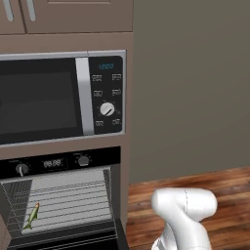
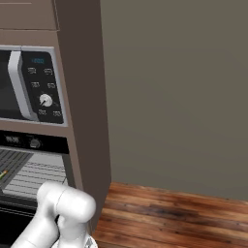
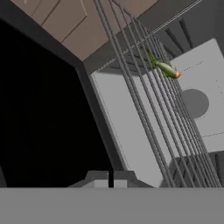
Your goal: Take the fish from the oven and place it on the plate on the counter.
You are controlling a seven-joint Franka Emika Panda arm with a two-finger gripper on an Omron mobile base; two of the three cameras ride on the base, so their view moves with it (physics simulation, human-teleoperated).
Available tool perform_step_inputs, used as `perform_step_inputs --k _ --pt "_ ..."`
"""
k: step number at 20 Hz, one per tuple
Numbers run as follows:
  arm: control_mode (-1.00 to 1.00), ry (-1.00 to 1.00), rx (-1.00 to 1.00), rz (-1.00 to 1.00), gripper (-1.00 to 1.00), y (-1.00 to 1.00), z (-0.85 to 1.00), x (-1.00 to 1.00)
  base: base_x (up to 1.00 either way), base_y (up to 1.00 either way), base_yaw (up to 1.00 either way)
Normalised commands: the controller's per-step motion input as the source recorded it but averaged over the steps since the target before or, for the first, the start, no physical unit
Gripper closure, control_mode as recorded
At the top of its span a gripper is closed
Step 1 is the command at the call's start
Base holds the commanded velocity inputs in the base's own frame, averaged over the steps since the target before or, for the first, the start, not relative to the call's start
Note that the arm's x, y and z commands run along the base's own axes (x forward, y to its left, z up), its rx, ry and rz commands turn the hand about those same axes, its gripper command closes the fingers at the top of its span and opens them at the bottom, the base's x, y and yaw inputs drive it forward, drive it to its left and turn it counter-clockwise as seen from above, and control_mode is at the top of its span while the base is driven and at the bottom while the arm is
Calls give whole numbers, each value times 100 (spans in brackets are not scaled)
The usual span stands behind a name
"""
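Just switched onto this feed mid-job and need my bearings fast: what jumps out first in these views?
The oven stands open below the microwave, and the little yellowish-green fish lies on the wire rack near its left side. In the hand view the fish lies far up the rack, well off from the gripper, whose tips sit close together at the bottom edge.

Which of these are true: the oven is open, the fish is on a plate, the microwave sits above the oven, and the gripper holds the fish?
The oven is open: true, its racks show.
The fish is on a plate: false, it lies on the wire rack inside the oven.
The microwave sits above the oven: true.
The gripper holds the fish: false, its fingertips are shut together and empty, well short of the fish.
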Motion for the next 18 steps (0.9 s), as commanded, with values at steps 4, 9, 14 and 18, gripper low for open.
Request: perform_step_inputs --k 4,9,14,18 --pt "-100 -21 0 0 -100 0 87 -62 0 0 0" --pt "-100 -22 0 0 -100 0 100 -53 0 0 0" --pt "-100 -4 0 0 -100 0 100 -20 0 0 0" --pt "-100 22 0 -2 -100 0 77 21 0 0 0"
